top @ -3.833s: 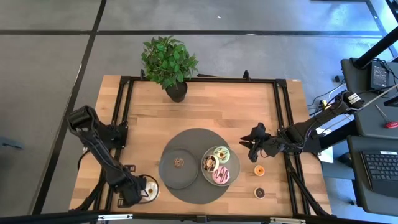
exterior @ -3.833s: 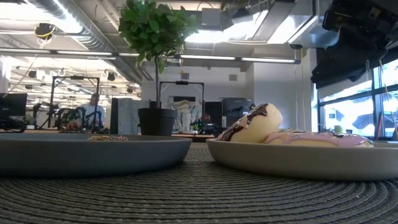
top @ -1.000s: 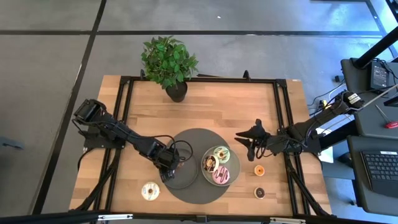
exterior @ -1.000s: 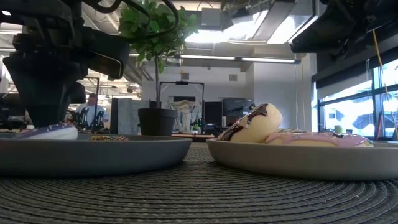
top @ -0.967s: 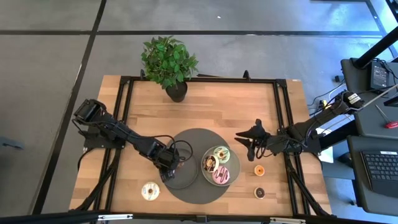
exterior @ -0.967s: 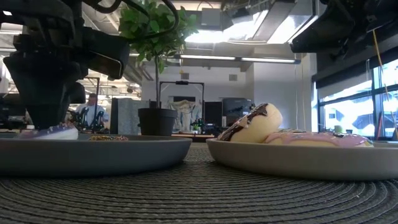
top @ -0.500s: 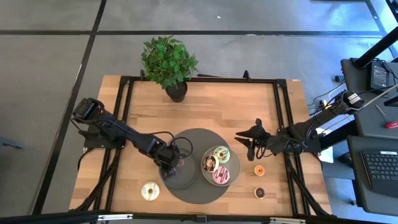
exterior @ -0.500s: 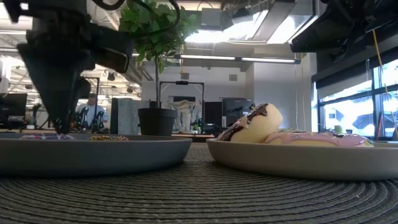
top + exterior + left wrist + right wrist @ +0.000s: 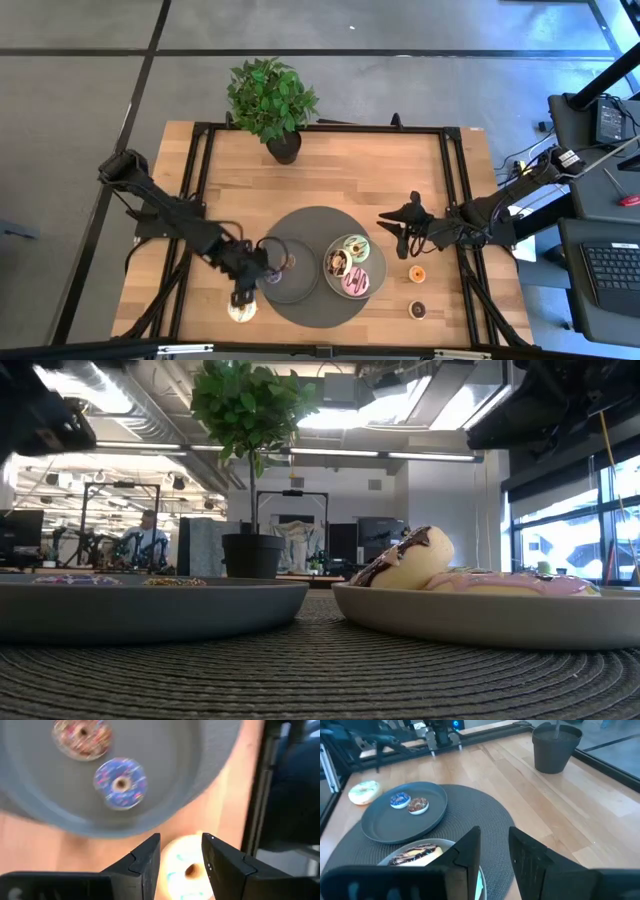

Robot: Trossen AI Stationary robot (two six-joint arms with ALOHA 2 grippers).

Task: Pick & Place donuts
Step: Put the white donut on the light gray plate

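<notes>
Over the wooden counter (image 9: 340, 170), seen from above, the left claw (image 9: 240, 296) hangs at the near left edge, just over a cream-iced ring donut (image 9: 241, 311) lying on bare wood beside the round woven grey mat (image 9: 318, 222). On the mat sit two grey plates: the left grey plate (image 9: 296, 285) holds two mini donuts, the right grey plate (image 9: 375, 283) the green, chocolate and pink iced ones. An orange mini donut (image 9: 416, 274) and a dark brown mini donut (image 9: 417, 310) lie on the wood to the right, near the waiting right claw (image 9: 399, 236).

From counter height, the plates' rims, the chocolate-iced donut (image 9: 408, 560) and a potted plant (image 9: 250, 470) are plain.

The left wrist view shows that claw's fingers parted and empty, framing the cream donut below; the purple sprinkled mini donut (image 9: 120, 783) and the brown sprinkled mini donut (image 9: 83, 738) rest in the left plate.

The right wrist view shows the right claw part-open, holding nothing.

I judge the cream donut is the pick in hand: the next move calls for lowering over it, closing, then carrying it to a plate.
</notes>
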